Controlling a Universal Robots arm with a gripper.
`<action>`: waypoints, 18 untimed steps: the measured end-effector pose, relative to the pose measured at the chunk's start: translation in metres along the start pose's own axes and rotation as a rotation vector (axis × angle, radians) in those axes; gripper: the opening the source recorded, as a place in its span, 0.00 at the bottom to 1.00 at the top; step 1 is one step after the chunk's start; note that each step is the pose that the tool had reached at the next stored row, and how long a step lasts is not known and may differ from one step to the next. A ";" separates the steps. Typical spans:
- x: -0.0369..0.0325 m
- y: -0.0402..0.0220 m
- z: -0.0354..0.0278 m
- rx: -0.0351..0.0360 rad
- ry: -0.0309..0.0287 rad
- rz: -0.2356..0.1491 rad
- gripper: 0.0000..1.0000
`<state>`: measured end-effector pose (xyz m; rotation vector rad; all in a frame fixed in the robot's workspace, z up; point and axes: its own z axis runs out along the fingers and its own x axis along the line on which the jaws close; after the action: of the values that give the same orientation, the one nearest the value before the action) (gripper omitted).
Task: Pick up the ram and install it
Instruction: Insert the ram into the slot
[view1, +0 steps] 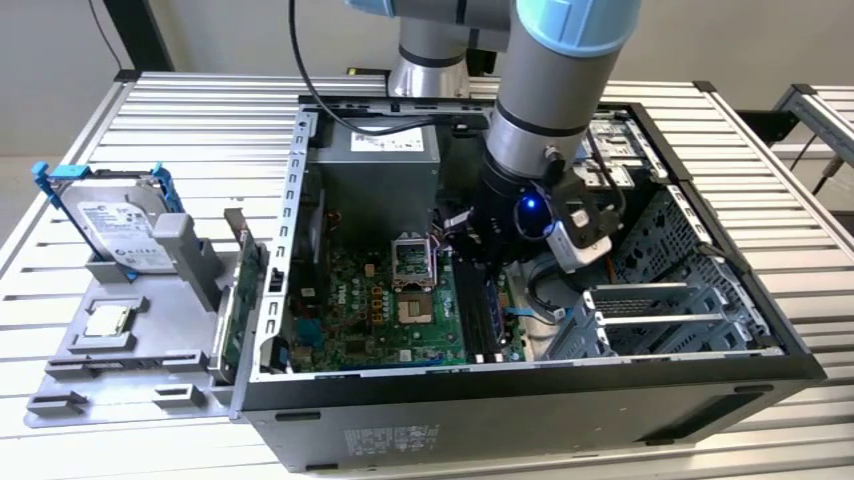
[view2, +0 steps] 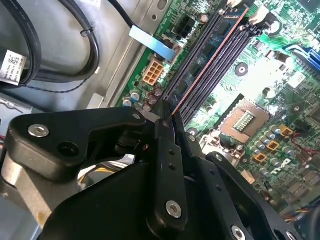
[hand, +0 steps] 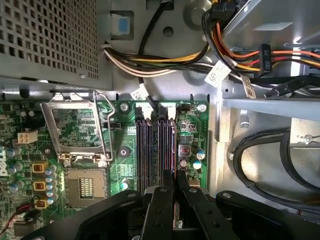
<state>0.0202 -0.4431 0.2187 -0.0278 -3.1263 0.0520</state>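
One tool (view2: 166, 114) | clamped narrowly on ram (view2: 210, 60) | ram edge-on along memory slots (hand: 155, 145), mostly hidden

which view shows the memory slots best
The first wrist view: the memory slots are seen straight on, nearly whole. The second wrist view shows them slanted beyond the claw; in the exterior view the arm covers part of them.

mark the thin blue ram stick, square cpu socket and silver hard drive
thin blue ram stick (view2: 210, 62): second wrist view, its long edge
square cpu socket (hand: 86, 187): first wrist view, pin field
silver hard drive (view1: 114, 228): exterior view, label face
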 end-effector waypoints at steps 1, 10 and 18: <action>0.0000 -0.0001 0.0001 0.0001 0.0001 0.001 0.00; 0.0000 -0.0024 0.0020 0.0001 0.0002 0.003 0.00; 0.0001 -0.0011 0.0039 0.0003 -0.0002 0.016 0.00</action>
<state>0.0201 -0.4442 0.2149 -0.0536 -3.1264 0.0527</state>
